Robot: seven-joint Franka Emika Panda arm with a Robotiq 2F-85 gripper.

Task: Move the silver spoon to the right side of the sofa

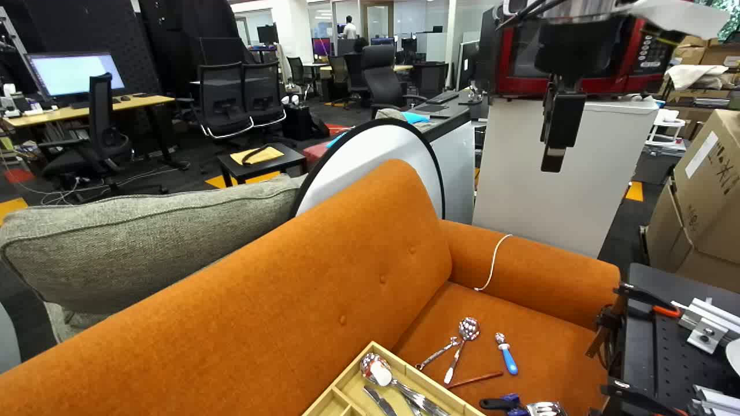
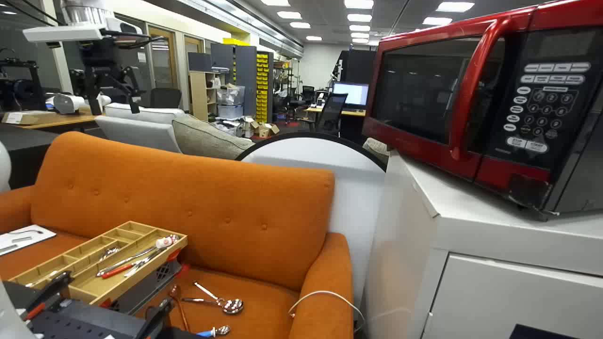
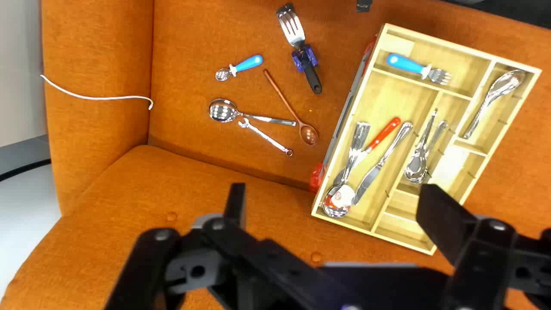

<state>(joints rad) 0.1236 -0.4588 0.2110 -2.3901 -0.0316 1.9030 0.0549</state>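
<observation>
Up close in the wrist view, we see the gripper (image 3: 333,196), its fingers (image 3: 236,202) released and spread wide apart; its dark linkages blur and run off the bottom edge. Below it lies the wooden tray (image 3: 396,101), where a white-and-red piece (image 3: 343,196) we cannot name hides part of a round-bowled utensil (image 3: 335,212). Of the dark support (image 2: 141,294) under the tray we see only a part in an exterior view.

Lower, on the seat of the orange sofa (image 1: 260,306), the silver spoon (image 3: 227,112) lies between the tray and the armrest (image 3: 99,137), its bowl toward the armrest. We cannot tell whether it touches the wrench (image 3: 267,138) or the wooden spoon (image 3: 306,131) just beside it, nor surely that the task means it, since at least 1 more silver spoon (image 3: 507,84) lies in the tray. Near these we find a blue-handled spoon (image 3: 247,63) and, clipped by the bottom edge in an exterior view, a black-handled fork. A white cord (image 3: 99,98) trails over the armrest and out of sight past its outer side.

Past the sofa, a red microwave (image 2: 471,110) is cut off in an exterior view; farthest away, 1 person (image 1: 349,29) shows too small to make out.
</observation>
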